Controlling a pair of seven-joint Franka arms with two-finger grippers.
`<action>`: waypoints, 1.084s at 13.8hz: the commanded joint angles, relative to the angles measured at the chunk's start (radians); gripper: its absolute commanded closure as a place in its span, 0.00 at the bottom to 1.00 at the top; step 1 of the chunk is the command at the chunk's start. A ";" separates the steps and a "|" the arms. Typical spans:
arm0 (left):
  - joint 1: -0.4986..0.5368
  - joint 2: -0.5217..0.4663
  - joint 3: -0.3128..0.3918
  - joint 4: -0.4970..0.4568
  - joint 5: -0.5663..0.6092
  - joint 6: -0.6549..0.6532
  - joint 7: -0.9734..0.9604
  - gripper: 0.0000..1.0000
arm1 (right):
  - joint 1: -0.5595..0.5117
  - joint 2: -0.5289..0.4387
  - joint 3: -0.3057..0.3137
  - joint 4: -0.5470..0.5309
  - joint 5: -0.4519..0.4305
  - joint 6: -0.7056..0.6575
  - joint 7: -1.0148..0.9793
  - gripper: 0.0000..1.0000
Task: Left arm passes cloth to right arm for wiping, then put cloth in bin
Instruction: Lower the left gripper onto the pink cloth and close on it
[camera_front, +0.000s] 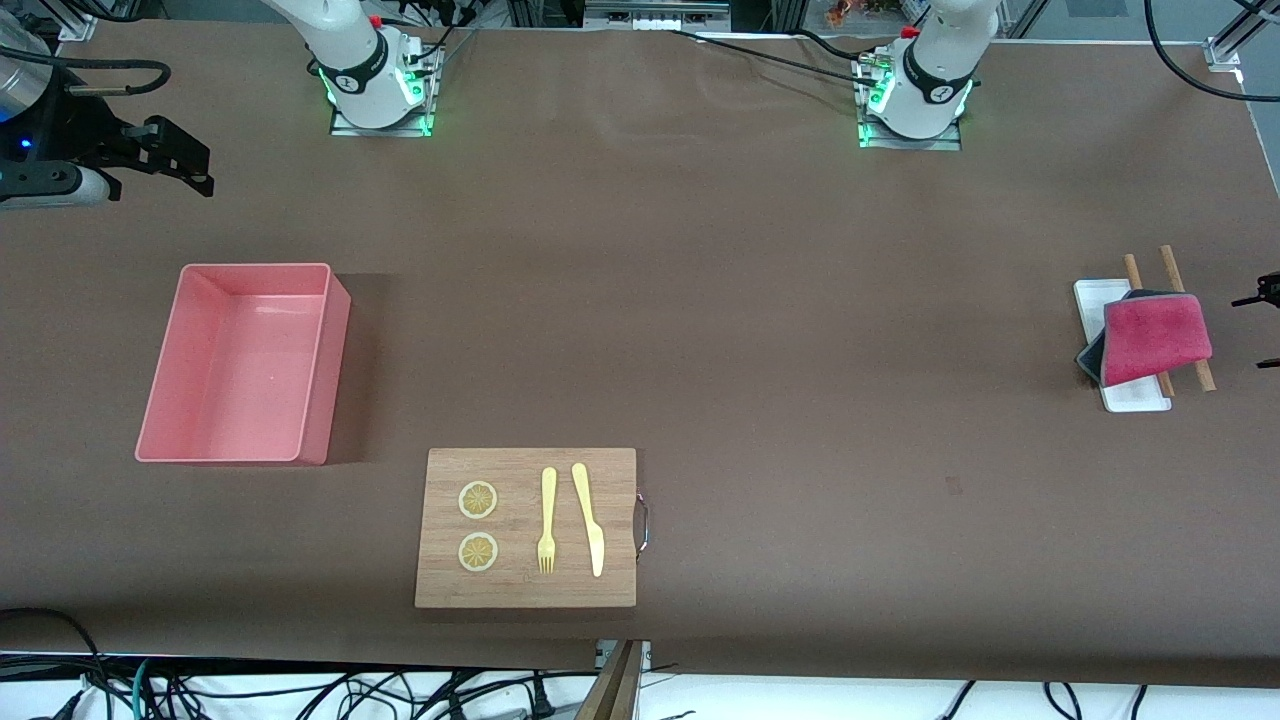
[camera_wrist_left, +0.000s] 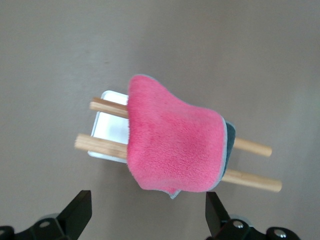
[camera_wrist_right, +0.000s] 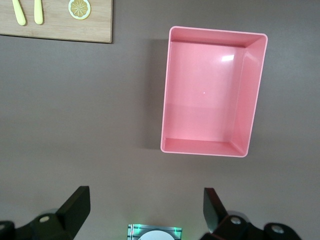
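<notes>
The cloth (camera_front: 1155, 338), crimson-pink with a dark grey backing, lies folded over two wooden sticks (camera_front: 1187, 318) on a narrow white tray (camera_front: 1092, 300) at the left arm's end of the table. My left gripper (camera_front: 1268, 325) hovers beside it at the table's edge. It is open, with the cloth (camera_wrist_left: 175, 145) just clear of its fingers (camera_wrist_left: 80, 210) and nothing between them. The salmon-pink bin (camera_front: 240, 365) stands empty toward the right arm's end. My right gripper (camera_front: 195, 170) hangs open and empty over the table near that end, looking down on the bin (camera_wrist_right: 212, 92).
A wooden cutting board (camera_front: 527, 527) with a yellow fork (camera_front: 547, 520), a yellow knife (camera_front: 588, 518) and two lemon slices (camera_front: 478, 500) lies nearer to the front camera, beside the bin. The arm bases (camera_front: 380, 90) stand along the back edge.
</notes>
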 joint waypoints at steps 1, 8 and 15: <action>0.030 0.074 -0.011 0.059 -0.001 -0.003 0.181 0.00 | 0.000 0.008 0.003 0.022 -0.014 -0.012 -0.006 0.00; 0.053 0.203 -0.013 0.120 -0.004 -0.008 0.305 0.00 | 0.000 0.008 0.003 0.023 -0.014 -0.010 -0.006 0.00; 0.073 0.226 -0.013 0.120 -0.012 -0.058 0.373 0.19 | 0.000 0.008 0.003 0.023 -0.014 -0.010 -0.006 0.00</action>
